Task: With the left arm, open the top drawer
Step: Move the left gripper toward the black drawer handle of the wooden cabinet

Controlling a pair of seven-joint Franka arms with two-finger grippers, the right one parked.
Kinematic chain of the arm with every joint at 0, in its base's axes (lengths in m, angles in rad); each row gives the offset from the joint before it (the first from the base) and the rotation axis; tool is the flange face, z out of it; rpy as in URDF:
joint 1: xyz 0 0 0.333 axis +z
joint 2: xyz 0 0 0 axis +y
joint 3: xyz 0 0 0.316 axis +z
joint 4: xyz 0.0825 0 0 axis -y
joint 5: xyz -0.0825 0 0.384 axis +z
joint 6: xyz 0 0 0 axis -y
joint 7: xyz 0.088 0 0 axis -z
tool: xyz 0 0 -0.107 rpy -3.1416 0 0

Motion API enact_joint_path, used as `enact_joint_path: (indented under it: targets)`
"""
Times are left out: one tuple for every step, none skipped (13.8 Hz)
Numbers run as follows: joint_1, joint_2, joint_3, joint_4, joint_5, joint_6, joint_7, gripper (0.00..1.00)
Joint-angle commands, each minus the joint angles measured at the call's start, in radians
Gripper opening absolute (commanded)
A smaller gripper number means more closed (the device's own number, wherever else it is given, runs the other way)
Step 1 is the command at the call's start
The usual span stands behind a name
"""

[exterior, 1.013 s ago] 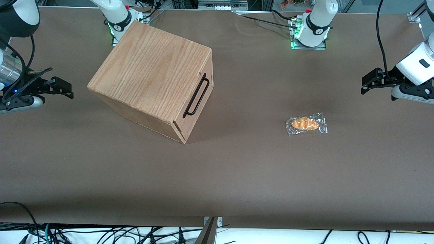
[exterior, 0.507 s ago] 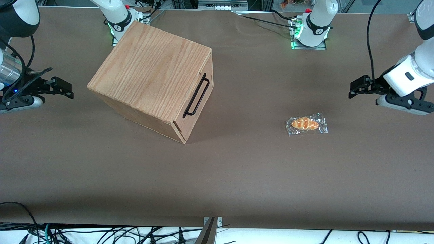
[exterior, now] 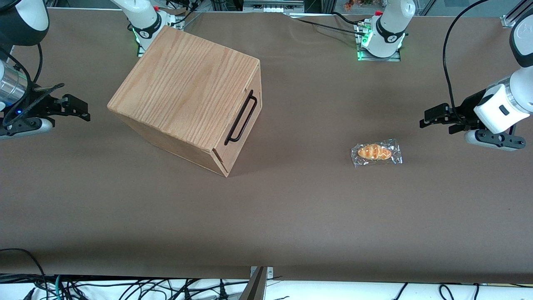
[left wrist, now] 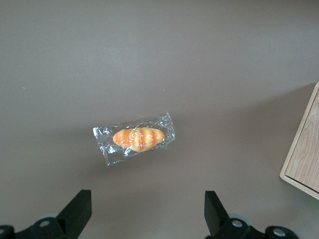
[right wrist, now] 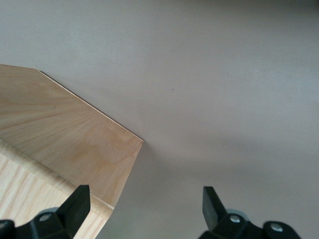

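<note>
1. The top drawer (exterior: 245, 118) is being shown fully shut in the upper front of a big oak-grained box (exterior: 185, 89), which is standing on the bench (exterior: 291, 216) toward the parked arm's end.
2. A long thin black bar handle (exterior: 240, 118) is being carried on the drawer's front, standing clear of the wood between its two ends; this is being judged the one sensible place to take hold, near its middle.
3. The left arm (exterior: 506, 104) is being held well apart from the box, at the working arm's end of the bench, with its gripper (exterior: 433, 118) hovering above the surface and pointed toward the box.
4. The jaws are being held wide apart, with nothing between them, as the wrist view makes plain (left wrist: 144, 211).
5. A wrapped bread roll (exterior: 376, 152) is lying on the bench between gripper and box, nearer the gripper; it is being judged no part of the job.
6. The drawer is being judged stiff and light, sliding straight out; the metal bar is likely being slippery, so a firm closing across it is being advised, and the box may be dragged along if the pull is not square to the angled front.
</note>
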Motion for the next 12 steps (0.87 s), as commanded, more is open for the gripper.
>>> enact_joint_path:
  targets:
    - [-0.052, 0.047, -0.036, 0.013, -0.023, -0.015, -0.027, 1.00]
    - [-0.082, 0.069, -0.068, 0.019, -0.023, -0.021, -0.029, 1.00]
    - [-0.106, 0.093, -0.097, 0.025, -0.025, -0.018, -0.029, 1.00]
    - [-0.128, 0.122, -0.120, 0.027, -0.051, -0.015, -0.033, 1.00]
    - [-0.154, 0.153, -0.128, 0.039, -0.090, -0.002, -0.056, 1.00]
    - [-0.183, 0.172, -0.128, 0.054, -0.117, 0.028, -0.088, 1.00]
    - [-0.216, 0.190, -0.128, 0.069, -0.144, 0.062, -0.129, 1.00]
    - [-0.258, 0.210, -0.128, 0.086, -0.169, 0.095, -0.180, 1.00]
    - [-0.301, 0.228, -0.128, 0.103, -0.175, 0.126, -0.231, 1.00]
    - [-0.344, 0.248, -0.128, 0.120, -0.177, 0.157, -0.271, 1.00]
    - [-0.381, 0.264, -0.128, 0.132, -0.178, 0.185, -0.303, 1.00]
    - [-0.413, 0.281, -0.128, 0.142, -0.180, 0.212, -0.329, 1.00]
